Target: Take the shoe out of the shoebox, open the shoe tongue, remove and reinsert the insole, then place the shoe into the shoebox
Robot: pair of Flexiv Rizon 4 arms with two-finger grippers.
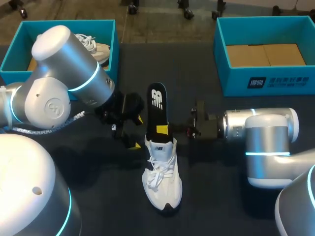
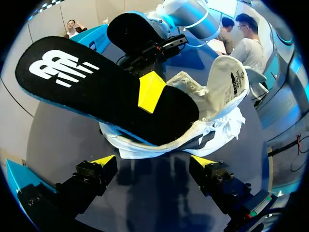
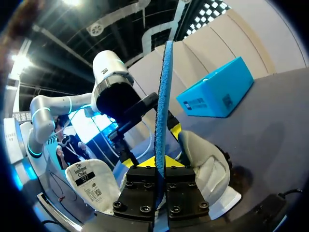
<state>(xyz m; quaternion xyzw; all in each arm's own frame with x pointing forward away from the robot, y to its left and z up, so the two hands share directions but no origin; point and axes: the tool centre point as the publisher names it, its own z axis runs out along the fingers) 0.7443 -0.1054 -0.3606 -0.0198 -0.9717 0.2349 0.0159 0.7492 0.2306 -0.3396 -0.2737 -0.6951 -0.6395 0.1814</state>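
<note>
1. Teal open-top cardboard shoebox, far-left corner of dark counter. Contents: one white lace-up shoe.
2. Second teal shoebox, far right. Contents: brown cardboard liner.
3. White mesh sneaker, mid-counter btwn. both arms, sole down, tongue folded out.
4. Black foam insole w/ white logo, upright, lower end inside the sneaker.
5. Right end effector: fingers clamped flat on the insole, just above the sneaker's collar.
6. Left end effector: fingers wide apart, just beside the sneaker's heel end.
</note>
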